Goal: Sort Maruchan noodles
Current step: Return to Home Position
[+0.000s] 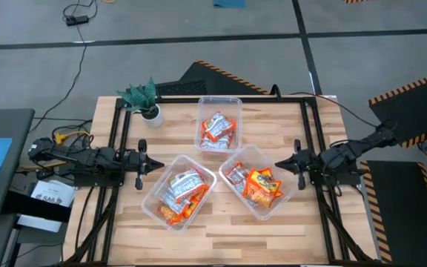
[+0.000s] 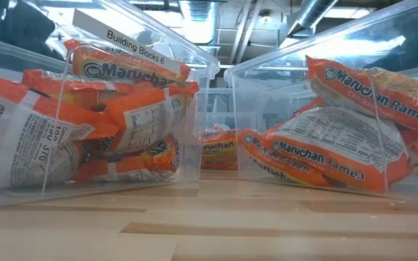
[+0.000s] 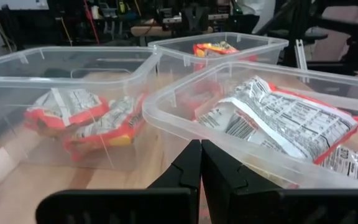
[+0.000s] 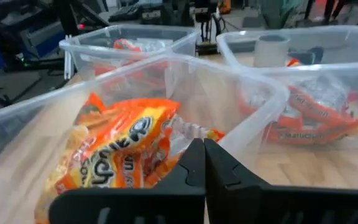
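Note:
Orange and silvery Maruchan noodle packets lie in three clear plastic tubs on the wooden table: a far middle tub (image 1: 219,124), a near left tub (image 1: 179,191) and a near right tub (image 1: 256,182). My left gripper (image 1: 159,165) is shut and empty at the left tub's left side, at about the height of its rim; the left wrist view shows its closed fingers (image 3: 201,163) just before that tub's wall. My right gripper (image 1: 279,163) is shut and empty at the right tub's right side, its fingers (image 4: 204,163) close to the tub's wall.
A small potted green plant (image 1: 145,100) stands at the table's far left corner. Black frame rails (image 1: 118,133) run along the table's left and right sides. Bare wood lies along the near edge (image 1: 221,233).

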`<action>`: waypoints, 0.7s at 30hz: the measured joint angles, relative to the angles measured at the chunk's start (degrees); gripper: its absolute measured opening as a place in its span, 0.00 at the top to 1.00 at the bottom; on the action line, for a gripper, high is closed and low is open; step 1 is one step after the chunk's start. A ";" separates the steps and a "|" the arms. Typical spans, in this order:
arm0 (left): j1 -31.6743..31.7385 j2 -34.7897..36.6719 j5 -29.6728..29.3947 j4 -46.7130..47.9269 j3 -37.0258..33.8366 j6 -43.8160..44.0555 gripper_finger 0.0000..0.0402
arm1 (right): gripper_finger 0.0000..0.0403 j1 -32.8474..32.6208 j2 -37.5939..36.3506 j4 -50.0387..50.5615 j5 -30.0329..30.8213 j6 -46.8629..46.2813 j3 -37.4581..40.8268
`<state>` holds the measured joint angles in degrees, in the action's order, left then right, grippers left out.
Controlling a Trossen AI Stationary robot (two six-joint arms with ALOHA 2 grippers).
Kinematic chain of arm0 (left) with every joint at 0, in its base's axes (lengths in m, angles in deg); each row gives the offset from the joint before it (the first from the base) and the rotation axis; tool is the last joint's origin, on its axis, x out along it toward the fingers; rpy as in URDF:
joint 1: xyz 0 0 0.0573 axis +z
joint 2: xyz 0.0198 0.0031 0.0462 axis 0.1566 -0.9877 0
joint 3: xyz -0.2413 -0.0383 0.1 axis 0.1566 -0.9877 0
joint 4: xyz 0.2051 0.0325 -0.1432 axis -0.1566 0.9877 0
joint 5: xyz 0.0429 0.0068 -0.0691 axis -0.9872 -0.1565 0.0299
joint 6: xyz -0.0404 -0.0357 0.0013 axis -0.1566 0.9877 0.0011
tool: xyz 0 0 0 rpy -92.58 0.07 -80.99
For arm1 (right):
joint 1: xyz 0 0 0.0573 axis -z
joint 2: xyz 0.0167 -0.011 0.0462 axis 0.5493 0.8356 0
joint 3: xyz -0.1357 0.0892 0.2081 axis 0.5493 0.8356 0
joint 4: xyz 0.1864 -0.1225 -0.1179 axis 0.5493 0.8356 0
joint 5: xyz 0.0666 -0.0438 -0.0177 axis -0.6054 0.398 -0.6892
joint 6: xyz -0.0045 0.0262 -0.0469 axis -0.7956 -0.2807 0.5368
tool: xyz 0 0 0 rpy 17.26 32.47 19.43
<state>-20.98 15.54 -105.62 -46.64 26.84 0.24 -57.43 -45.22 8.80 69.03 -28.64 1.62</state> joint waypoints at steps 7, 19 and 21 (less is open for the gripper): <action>0.00 0.00 -0.10 -0.05 0.04 -1.47 1.00 | 0.98 2.53 -6.63 -4.77 -3.62 8.99 -0.18; 0.00 0.01 0.01 0.32 0.20 -1.40 1.00 | 0.98 12.98 -6.71 -22.28 -18.09 15.51 8.26; 0.00 0.02 0.01 0.38 0.22 -1.38 1.00 | 0.98 15.22 -6.65 -21.96 -18.78 13.32 8.30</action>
<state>-20.98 15.57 -105.62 -46.27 27.05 -1.14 -42.22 -51.87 -13.16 50.26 -15.32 9.93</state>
